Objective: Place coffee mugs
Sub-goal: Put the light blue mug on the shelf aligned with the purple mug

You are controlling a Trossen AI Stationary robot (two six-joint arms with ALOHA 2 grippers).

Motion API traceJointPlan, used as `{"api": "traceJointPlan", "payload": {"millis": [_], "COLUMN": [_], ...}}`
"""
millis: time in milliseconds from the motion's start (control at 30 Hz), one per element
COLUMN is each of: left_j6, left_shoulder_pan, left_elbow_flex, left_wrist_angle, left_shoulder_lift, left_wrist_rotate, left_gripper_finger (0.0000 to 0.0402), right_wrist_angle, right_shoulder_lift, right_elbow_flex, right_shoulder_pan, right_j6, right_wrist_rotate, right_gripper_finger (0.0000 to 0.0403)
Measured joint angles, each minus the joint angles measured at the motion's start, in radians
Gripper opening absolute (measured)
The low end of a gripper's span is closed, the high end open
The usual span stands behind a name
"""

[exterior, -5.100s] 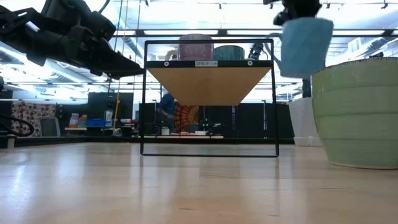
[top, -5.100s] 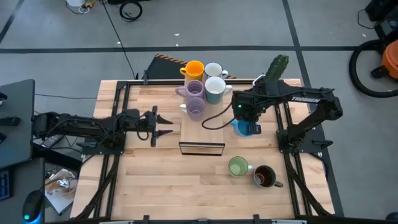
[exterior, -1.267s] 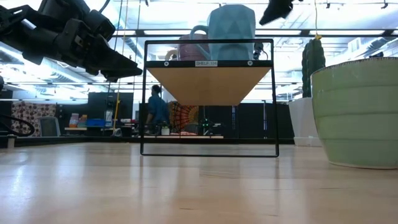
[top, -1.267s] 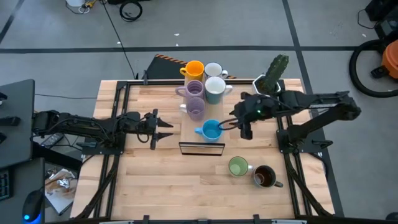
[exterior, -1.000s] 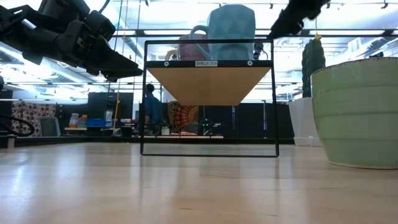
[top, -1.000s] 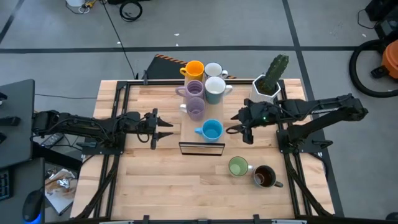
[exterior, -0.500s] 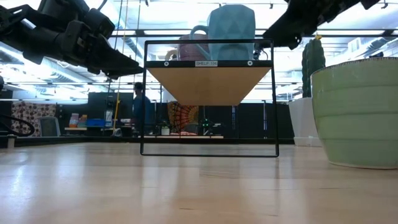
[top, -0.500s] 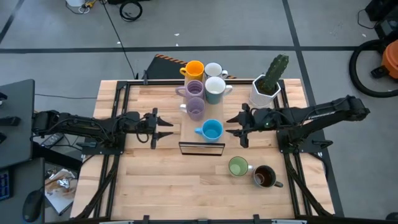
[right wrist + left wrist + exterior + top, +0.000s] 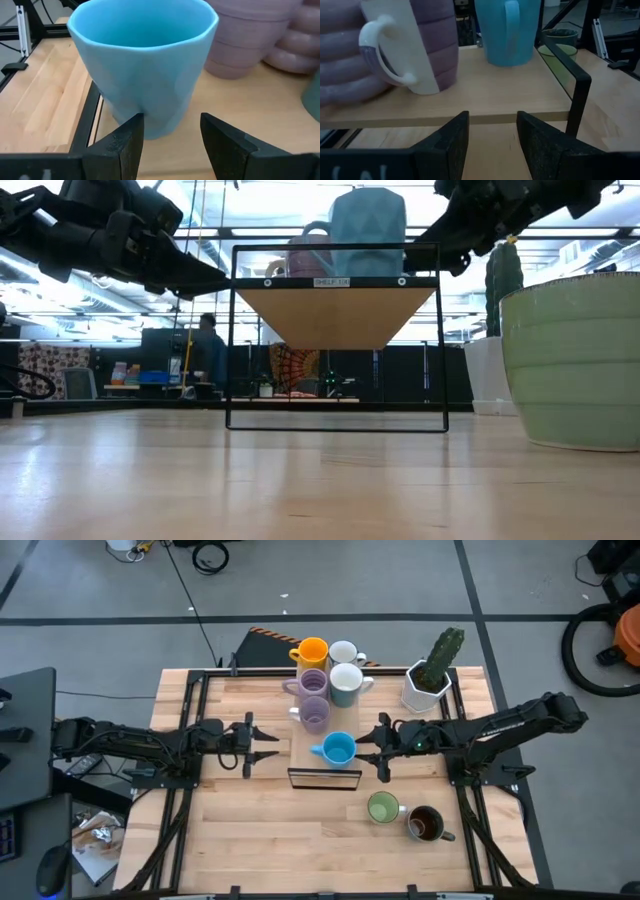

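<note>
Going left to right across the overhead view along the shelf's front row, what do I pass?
left gripper → blue mug on the shelf → right gripper, jaws open just beside the mug. Nearer the table's front edge: green mug → dark brown mug.
</note>
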Motion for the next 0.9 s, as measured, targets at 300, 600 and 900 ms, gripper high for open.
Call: {"api": "traceJointPlan", "payload": {"millis": [300,600,900], "left_j6": [-0.001,-0.008,-0.008], "left_shoulder_pan": [0.0,0.0,-0.001], "left_elbow_flex": [0.0,0.0,0.0], "left_wrist_angle": [0.005,0.006,0.019], "left_shoulder_lift": [0.0,0.0,0.0], "left_wrist_rotate": [0.004,0.005,0.006], "left_gripper_finger": [0.0172,0.0172,0.0172], "right_wrist_angle": [0.134,0.276,0.39], "right_shoulder_lift": [0.095,0.192,0.267], "right_elbow_flex": [0.0,0.0,0.0], "right_shoulder_pan": [-0.001,-0.011,-0.027], "right_j6": [-0.035,-0.045,-0.066], "right_wrist_rotate": [-0.018,-0.057,-0.07], "right_gripper_finger": [0.0201,0.0201,0.0201]}}
